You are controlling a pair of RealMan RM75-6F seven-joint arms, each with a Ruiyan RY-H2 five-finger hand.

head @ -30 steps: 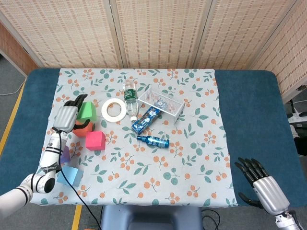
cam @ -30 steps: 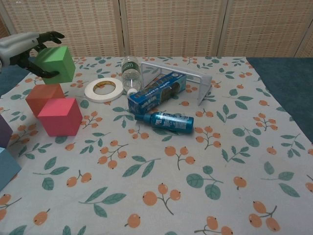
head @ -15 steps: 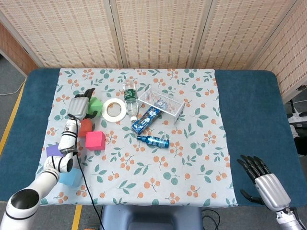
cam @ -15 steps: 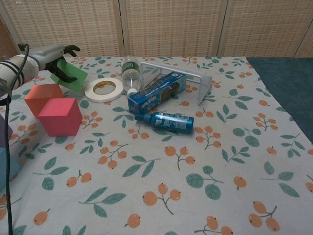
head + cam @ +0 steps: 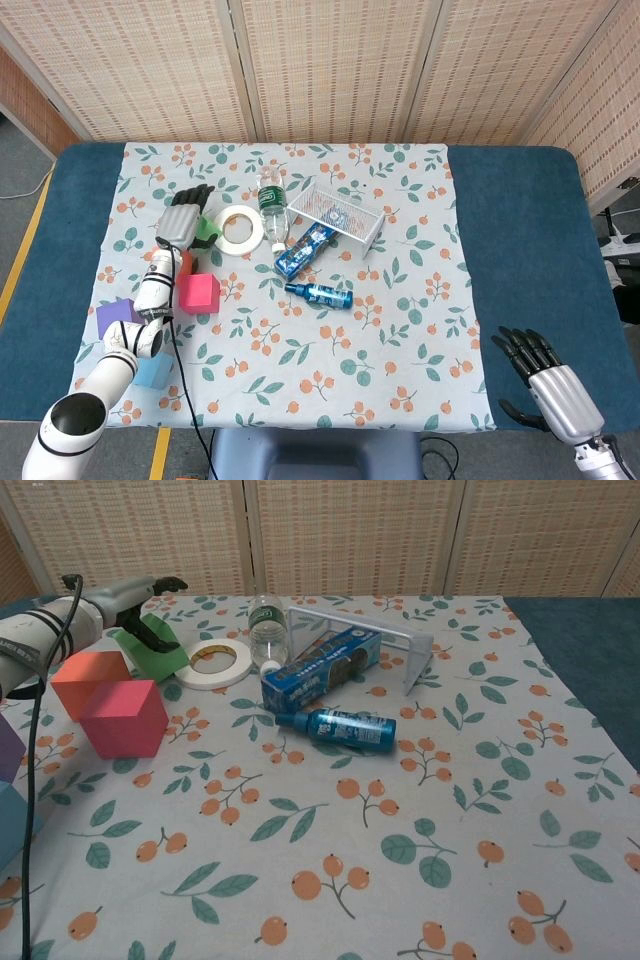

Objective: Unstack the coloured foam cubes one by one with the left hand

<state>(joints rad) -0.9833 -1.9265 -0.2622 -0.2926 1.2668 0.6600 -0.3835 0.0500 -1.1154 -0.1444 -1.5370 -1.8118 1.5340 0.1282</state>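
Green foam cube carried down toward the tape roll, left hand fingers clamped across opposite faces; light, squashy, grip gently.

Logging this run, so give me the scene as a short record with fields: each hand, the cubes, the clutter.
left hand: holds the green cube, low beside the tape roll
right hand: open, off the cloth at the near right
other cubes: orange cube, pink cube, purple cube, light blue cube, each apart on the cloth
clutter: water bottle, white basket, blue box, blue spray bottle
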